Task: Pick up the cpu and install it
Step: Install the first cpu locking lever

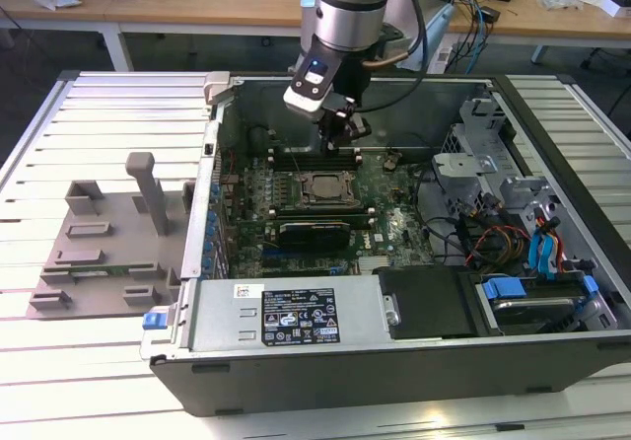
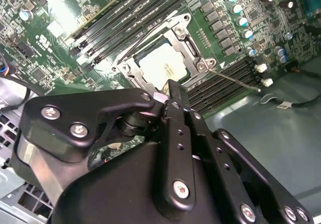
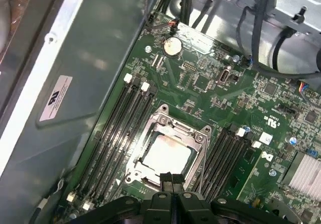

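Dark grey open computer case (image 1: 394, 371) sits up front in the exterior view, lying on the slatted metal counter (image 1: 99, 105). Moulded grey plastic fixture (image 1: 99, 253) is outside it, on the exterior view's left. Green motherboard (image 1: 389, 218) covers the case floor.

Silver steel socket frame (image 3: 165, 121) is mid-board, with rows of black memory slots (image 3: 115, 128) on both flanks. Long black expansion card (image 1: 314, 231) lies just beside it, toward the case's front wall.

Flat square cpu with a pale silver top (image 3: 168, 151) lies level inside that frame; it looks seated to me. Both wrist views show it (image 2: 163, 63).

My black end effector (image 3: 171, 176) hangs above the socket, apart from it, fingers pressed together with nothing between them.

Key relation: the cpu is straight below and slightly ahead of my tips, which line up over one edge of the frame, not chip centre. Chip is square, so no real long axis; its sides run parallel to the memory slots.

Thin steel retention lever (image 2: 233, 79) juts from a frame corner across the slots.
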Controlling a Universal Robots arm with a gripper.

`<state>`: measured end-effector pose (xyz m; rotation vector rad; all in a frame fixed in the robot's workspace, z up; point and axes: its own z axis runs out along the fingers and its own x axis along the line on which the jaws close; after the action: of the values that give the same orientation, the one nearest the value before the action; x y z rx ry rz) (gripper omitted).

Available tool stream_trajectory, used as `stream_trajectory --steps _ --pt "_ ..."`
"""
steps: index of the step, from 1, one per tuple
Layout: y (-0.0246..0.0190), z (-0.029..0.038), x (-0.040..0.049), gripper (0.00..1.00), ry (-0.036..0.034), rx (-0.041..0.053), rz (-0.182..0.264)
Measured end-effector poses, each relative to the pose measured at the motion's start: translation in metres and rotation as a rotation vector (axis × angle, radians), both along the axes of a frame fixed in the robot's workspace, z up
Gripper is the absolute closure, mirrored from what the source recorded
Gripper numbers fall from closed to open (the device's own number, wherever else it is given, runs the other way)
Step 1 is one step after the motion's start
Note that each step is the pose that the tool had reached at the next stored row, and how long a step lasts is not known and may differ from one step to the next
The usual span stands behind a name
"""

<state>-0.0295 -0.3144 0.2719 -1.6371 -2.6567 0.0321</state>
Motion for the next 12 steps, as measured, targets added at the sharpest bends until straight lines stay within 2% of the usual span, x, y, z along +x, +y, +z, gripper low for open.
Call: stream_trajectory --steps 2,6,12 --pt "0.0000 0.0000 0.0000 0.89 0.0000 0.0000 0.015" --pt "0.0000 0.0000 0.0000 0.89 0.0000 0.0000 0.089" --pt "0.0000 0.0000 0.0000 0.89 0.0000 0.0000 0.157"
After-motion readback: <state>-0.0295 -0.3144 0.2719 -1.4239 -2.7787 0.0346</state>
